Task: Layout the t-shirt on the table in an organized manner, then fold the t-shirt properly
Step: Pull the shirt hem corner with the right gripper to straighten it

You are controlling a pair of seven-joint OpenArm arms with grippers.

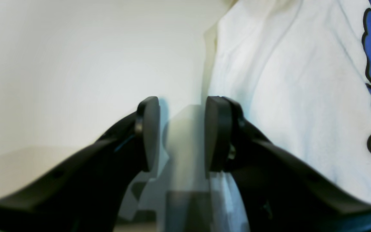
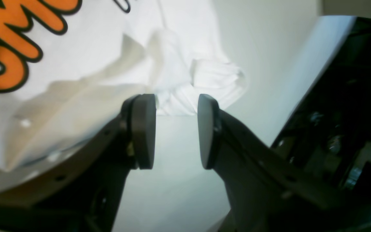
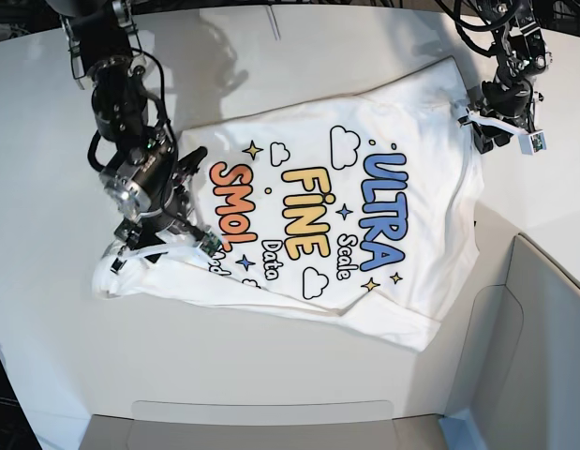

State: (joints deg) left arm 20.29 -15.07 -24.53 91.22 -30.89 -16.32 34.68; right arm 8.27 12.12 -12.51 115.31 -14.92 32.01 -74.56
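Observation:
The white t-shirt [image 3: 439,253] lies spread on the table [image 3: 299,56] with its printed side up. My right gripper [image 2: 176,132] is open over bare table, and a bunched fold of the t-shirt [image 2: 204,80] lies just beyond its fingertips. In the base view this gripper [image 3: 154,246] is at the shirt's crumpled left corner. My left gripper [image 1: 182,132] is open too, with nothing between its pads. The t-shirt [image 1: 285,80] with blue lettering starts right beside its right finger [image 1: 217,133]. In the base view the left gripper [image 3: 496,131] is at the shirt's far right edge.
Grey bin-like panels stand along the near edge [image 3: 261,422] and at the right [image 3: 542,309] of the table. A dark machine part [image 2: 349,96] fills the right side of the right wrist view.

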